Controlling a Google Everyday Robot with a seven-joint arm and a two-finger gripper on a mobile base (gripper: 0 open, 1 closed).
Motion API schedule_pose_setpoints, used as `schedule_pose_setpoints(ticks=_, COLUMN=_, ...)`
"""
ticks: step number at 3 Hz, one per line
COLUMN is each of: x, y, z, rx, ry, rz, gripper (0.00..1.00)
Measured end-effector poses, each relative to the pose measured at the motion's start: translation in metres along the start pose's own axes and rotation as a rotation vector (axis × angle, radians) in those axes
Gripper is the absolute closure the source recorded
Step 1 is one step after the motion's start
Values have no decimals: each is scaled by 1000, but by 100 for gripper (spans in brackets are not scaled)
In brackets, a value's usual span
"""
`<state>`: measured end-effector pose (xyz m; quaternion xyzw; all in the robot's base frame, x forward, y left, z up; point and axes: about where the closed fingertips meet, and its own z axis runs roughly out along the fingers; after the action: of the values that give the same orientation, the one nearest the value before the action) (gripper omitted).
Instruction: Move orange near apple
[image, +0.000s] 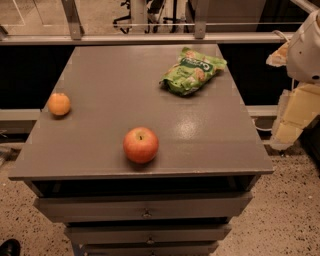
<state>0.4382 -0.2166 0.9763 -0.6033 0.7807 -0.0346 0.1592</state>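
Single camera view, set above and in front of the grey flat-topped drawer cabinet, looking obliquely down and forward across its top. The cabinet's front edge and its grey drawer fronts lie nearest the lens, low in the view; its far edge meets a pale horizontal metal rail near the top. The whole cabinet top fits in the view at moderate range, with speckled floor visible beside the cabinet. The robot's pale gripper enters at the right edge, beyond the cabinet's right side.
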Motion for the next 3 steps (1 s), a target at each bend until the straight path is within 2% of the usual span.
schedule_pose_setpoints(ticks=1, x=0, y=0, z=0, rx=0, ry=0, rz=0, gripper=0)
schedule_pose_setpoints(ticks=2, x=-11, y=-3, z=7, rx=-15, ry=-42, rz=-4, gripper=0)
schedule_pose_setpoints(ticks=3, x=-58, y=-21, z=34, rx=-48, ry=-165, rz=-14, gripper=0)
